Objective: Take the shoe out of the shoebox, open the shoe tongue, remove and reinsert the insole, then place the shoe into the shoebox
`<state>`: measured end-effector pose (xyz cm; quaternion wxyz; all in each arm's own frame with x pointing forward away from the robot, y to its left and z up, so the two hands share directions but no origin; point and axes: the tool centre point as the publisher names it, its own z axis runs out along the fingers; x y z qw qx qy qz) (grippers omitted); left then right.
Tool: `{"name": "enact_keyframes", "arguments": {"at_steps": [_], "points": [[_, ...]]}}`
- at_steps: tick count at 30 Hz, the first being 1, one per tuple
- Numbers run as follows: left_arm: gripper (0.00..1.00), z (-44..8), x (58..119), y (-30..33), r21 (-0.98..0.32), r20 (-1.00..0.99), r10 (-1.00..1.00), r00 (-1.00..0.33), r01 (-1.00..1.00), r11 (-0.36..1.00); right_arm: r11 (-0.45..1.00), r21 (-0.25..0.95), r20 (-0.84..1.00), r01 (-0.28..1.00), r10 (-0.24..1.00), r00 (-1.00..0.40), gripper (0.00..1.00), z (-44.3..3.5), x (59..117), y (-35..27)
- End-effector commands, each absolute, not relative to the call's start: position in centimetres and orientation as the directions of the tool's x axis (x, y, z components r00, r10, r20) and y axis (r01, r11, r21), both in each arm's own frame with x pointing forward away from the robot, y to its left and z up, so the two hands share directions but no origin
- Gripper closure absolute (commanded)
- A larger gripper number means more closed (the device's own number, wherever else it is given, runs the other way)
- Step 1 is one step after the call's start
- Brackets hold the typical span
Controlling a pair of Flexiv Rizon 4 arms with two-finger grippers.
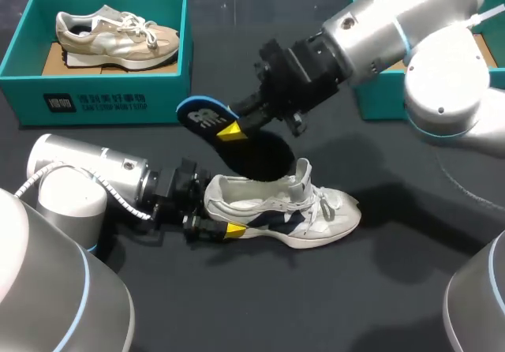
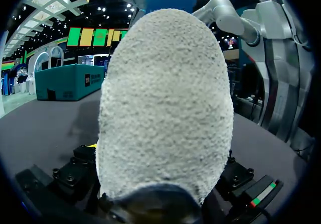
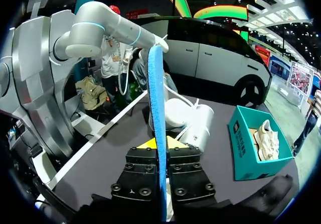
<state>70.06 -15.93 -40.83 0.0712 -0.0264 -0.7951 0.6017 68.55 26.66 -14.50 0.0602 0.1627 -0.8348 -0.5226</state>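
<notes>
- Fingers [image 3: 142, 158] of the right gripper [image 3: 160, 144] are pressed from both sides onto the thin blue edge of the insole [image 3: 156, 93], so the insole is held fast. This pinch is shown plainly only in the right wrist view.
- In the head view only one yellow tip of that gripper is seen, laid against the insole. The insole is held tilted in the air above the open collar of the shoe [image 1: 292, 210], and whether its lower end touches the shoe cannot be told.
- The left gripper [image 1: 225, 216] is closed on the heel of the shoe. One yellow tip is seen on the near side in the head view, and the other is hidden behind the heel.
- In the left wrist view a pale, rough surface of the shoe is seen filling the space between the black finger blocks. The shoe's shape and laces are shown only in the head view.
- The shoe is seen sole down on the table [image 1: 371, 289], with its toe pointing away from the left gripper.
- A teal shoebox [image 1: 95, 99] stands at the far left with a beige shoe [image 1: 118, 36] inside, and is also seen in the right wrist view.
- A second box [image 1: 379, 91] is partly hidden behind the right arm.
- White print is seen on the shoebox front and a white mark on the insole's black heel end.
</notes>
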Motion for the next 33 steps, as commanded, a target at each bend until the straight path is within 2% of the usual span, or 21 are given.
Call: {"name": "enact_keyframes", "arguments": {"at_steps": [1,11,14,19,33], "points": [[1.00,-40.8,70.0,-16.0,-0.960,0.081,0.127,-0.989,-0.043,0.275,0.393,0.896,-0.077,-0.208,-0.324,-0.943,1.00,-14.0,68.0,24.1],[1.00,-40.8,70.0,-16.0,-0.960,0.081,0.127,-0.989,-0.043,0.275,0.385,0.896,-0.094,-0.219,-0.318,-0.943,1.00,-13.3,67.8,24.0],[1.00,-40.8,70.0,-16.0,-0.960,0.081,0.127,-0.989,-0.043,0.275,0.341,0.929,-0.061,-0.145,-0.245,-0.968,1.00,-10.8,67.0,22.3],[1.00,-40.8,70.0,-16.0,-0.960,0.081,0.127,-0.989,-0.043,0.275,0.249,0.968,0.028,-0.026,-0.211,-0.977,1.00,-7.7,65.4,18.4],[1.00,-40.8,70.0,-16.0,-0.960,0.081,0.127,-0.989,-0.043,0.275,0.249,0.968,0.028,-0.026,-0.211,-0.977,1.00,-7.7,65.4,18.4]]}}
